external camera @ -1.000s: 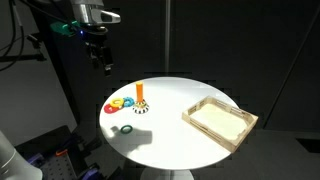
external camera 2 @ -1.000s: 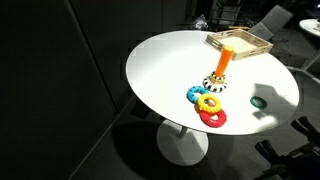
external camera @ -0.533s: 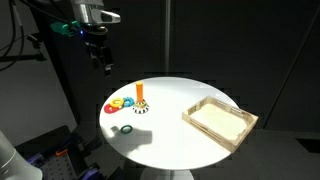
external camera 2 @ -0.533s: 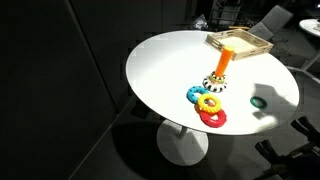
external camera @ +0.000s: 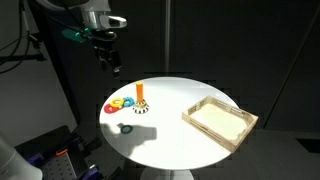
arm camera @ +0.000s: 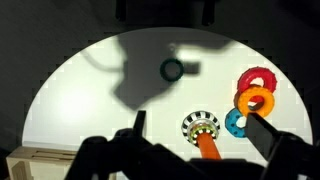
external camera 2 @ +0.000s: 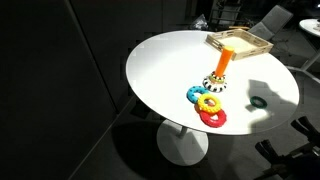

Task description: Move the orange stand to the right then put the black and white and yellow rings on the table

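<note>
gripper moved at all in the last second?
Yes. In an exterior view the gripper has shifted sideways toward the orange stand, narrowing the gap in the picture. It is open and high above it.

The arm (external camera: 88,14) is made of rounded, pale grey-white shells that shine a little under the lamp. Its wrist section (external camera: 75,35) carries a patch of teal-green glow. Under it sits the gripper (external camera: 110,64), a compact black block, darker than everything above it. In the wrist view its fingers (arm camera: 263,133) are flat, angular and matte black, rising from a lumpy dark housing that fills the lower edge; no markings or screws can be made out.
</note>
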